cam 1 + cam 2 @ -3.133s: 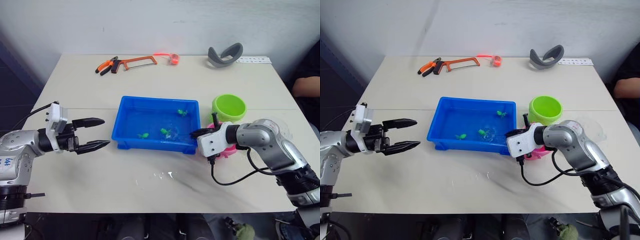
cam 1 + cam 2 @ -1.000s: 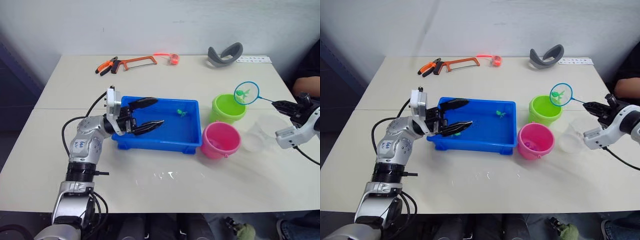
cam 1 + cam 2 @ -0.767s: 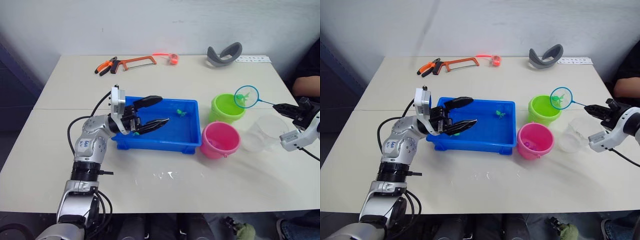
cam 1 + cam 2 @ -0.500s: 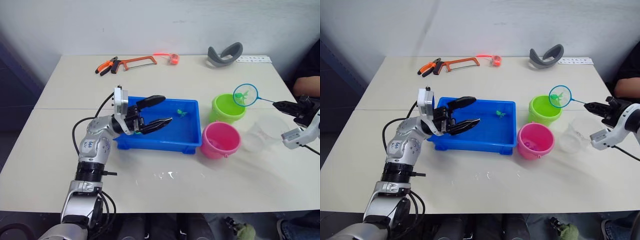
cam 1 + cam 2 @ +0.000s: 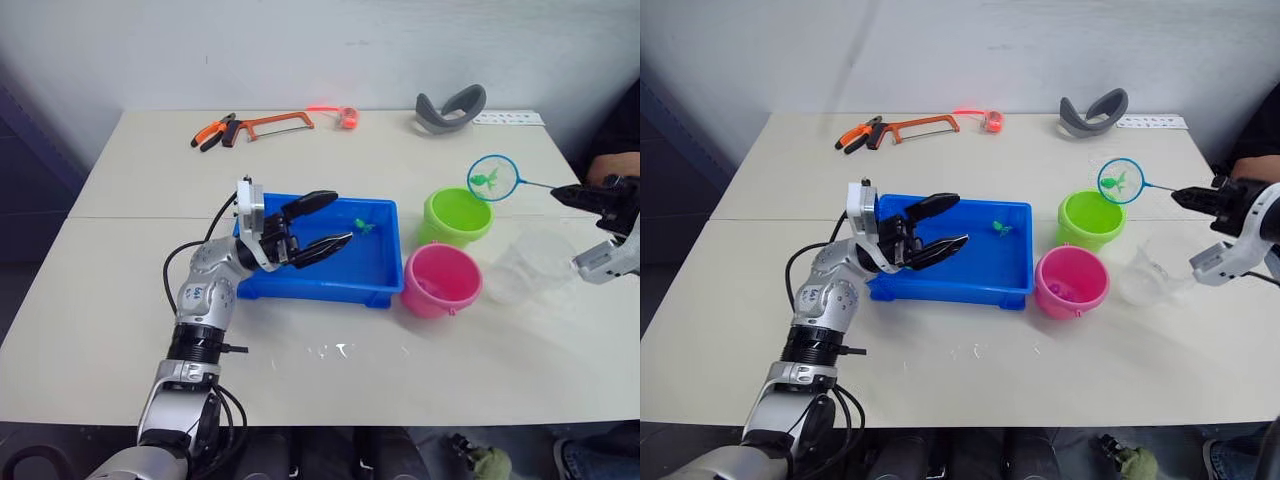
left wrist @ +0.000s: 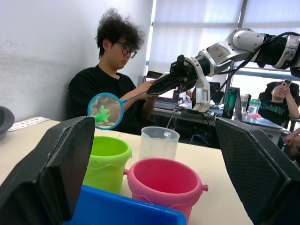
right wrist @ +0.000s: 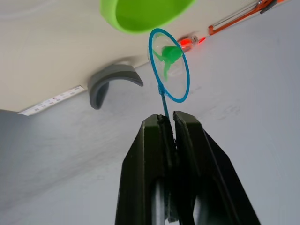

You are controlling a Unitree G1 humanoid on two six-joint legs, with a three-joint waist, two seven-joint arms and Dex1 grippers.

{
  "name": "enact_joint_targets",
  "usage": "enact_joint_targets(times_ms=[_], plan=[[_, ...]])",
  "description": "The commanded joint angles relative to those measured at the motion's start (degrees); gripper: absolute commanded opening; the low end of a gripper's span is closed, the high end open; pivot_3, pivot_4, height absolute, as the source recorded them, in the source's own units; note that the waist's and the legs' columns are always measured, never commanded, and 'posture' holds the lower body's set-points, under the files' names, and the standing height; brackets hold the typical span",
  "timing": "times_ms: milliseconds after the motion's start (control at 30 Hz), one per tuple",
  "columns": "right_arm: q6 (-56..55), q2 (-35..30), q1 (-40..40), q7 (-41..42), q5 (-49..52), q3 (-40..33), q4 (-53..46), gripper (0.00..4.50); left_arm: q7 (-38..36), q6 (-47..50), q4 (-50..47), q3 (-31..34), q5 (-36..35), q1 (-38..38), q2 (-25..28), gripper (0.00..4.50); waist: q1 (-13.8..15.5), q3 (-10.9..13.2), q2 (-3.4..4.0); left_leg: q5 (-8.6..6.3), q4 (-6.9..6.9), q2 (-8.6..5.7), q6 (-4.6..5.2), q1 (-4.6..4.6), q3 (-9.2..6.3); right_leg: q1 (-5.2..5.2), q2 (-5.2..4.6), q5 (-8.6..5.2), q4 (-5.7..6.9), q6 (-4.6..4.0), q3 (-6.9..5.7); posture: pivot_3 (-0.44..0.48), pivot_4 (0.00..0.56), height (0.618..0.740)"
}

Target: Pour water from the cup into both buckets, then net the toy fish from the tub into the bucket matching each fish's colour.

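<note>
One hacksaw (image 5: 268,124); pliers (image 5: 212,131) beside it.

Pale table (image 5: 400,150), plain white wall (image 5: 300,50), blinded windows (image 6: 197,28), seated person (image 6: 110,89)

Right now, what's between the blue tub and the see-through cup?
The pink bucket stands between the blue tub and the see-through cup, close beside the tub's end; the left eye view shows it.
</note>
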Motion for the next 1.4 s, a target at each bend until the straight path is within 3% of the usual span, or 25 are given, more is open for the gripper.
enact_joint_targets(times_ms=[33, 400, 633, 767, 867, 933, 1100, 1267, 1400], plan=[[-1.14, -1.40, -3.42, 1.00, -2.64, 0.66, 0.50, 0.00, -0.33, -2.06, 0.82, 0.15, -0.19, -1.65, -0.85, 4.41, 0.00, 0.00, 0.00, 0.00, 0.00, 0.00, 0.00, 0.00, 0.00, 0.00, 0.00, 0.00, 0.01, 0.00, -0.01, 0.000, 0.150, 0.740], [-4.49, -1.75, -8.51, 0.83, -7.88, 3.38, -0.44, 0.00, -0.90, -5.53, 5.18, 0.42, 0.06, -3.61, -2.28, 4.41, -0.02, 0.00, 0.00, 0.00, -0.03, 0.00, 0.00, -0.02, 0.04, -0.04, 0.01, 0.00, 0.01, 0.00, -0.01, 0.000, 0.150, 0.740], [-7.36, 0.30, -10.83, 4.43, -2.09, 2.51, 3.00, 0.00, -0.88, -4.96, 4.31, 0.55, -0.03, -3.26, -1.33, 4.41, 0.01, 0.00, 0.00, 0.00, -0.03, 0.00, 0.00, -0.02, 0.03, -0.04, 0.01, 0.00, 0.01, 0.00, -0.01, 0.000, 0.150, 0.740], [-6.98, 2.16, -6.47, 14.49, 20.08, -3.05, 10.25, 0.00, -0.46, -3.10, 1.49, 0.85, -0.16, -1.72, 1.16, 4.41, -0.10, 0.00, 0.00, 0.00, -0.03, 0.02, 0.00, -0.02, 0.02, -0.02, 0.04, 0.00, -0.01, 0.00, -0.04, 0.000, 0.150, 0.740], [-2.93, 3.57, 2.18, 24.33, 44.02, -8.84, 8.96, 0.00, -0.02, -0.56, -1.55, 1.47, -0.62, -0.08, 4.38, 4.41, -0.10, 0.00, 0.00, 0.01, -0.04, 0.03, 0.02, -0.02, 0.01, 0.00, 0.02, 0.00, 0.00, 0.00, -0.12, 0.000, 0.150, 0.740], [1.43, 4.24, 9.74, 31.99, 59.70, -12.36, 3.78, 0.00, 0.33, 1.24, -3.52, 1.89, -1.15, 0.97, 6.40, 4.41, -0.08, 0.00, 0.01, 0.00, -0.03, 0.06, 0.02, 0.00, 0.00, 0.02, 0.02, 0.00, 0.01, 0.00, -0.18, 0.000, 0.150, 0.740], [17.08, 8.79, 26.61, 41.63, 84.06, -23.11, -16.38, 0.00, 1.28, 5.71, -8.01, 4.01, -2.43, 3.35, 11.07, 4.41, -0.01, 0.00, 0.00, 0.01, 0.08, 0.08, 0.05, 0.03, -0.10, 0.09, -0.01, 0.02, 0.08, -0.02, -0.15, 0.000, 0.150, 0.740], [35.69, 15.93, 31.66, 44.76, 96.86, -26.10, -34.89, 0.00, 2.16, 8.78, -11.55, 5.66, -3.29, 6.30, 14.94, 4.41, 0.21, 0.00, 0.00, 0.01, 0.12, 0.07, 0.05, 0.03, -0.22, 0.13, -0.05, 0.03, 0.08, -0.04, -0.15, 0.000, 0.150, 0.740], [44.31, 20.90, 30.93, 45.50, 99.43, -23.62, -44.20, 0.00, 3.18, 10.76, -14.36, 6.79, -3.87, 8.02, 17.10, 4.41, 0.76, -0.01, -0.02, 0.01, 0.13, 0.06, 0.05, 0.02, -0.28, 0.15, -0.06, 0.03, 0.03, -0.04, -0.17, 0.000, 0.150, 0.740]])
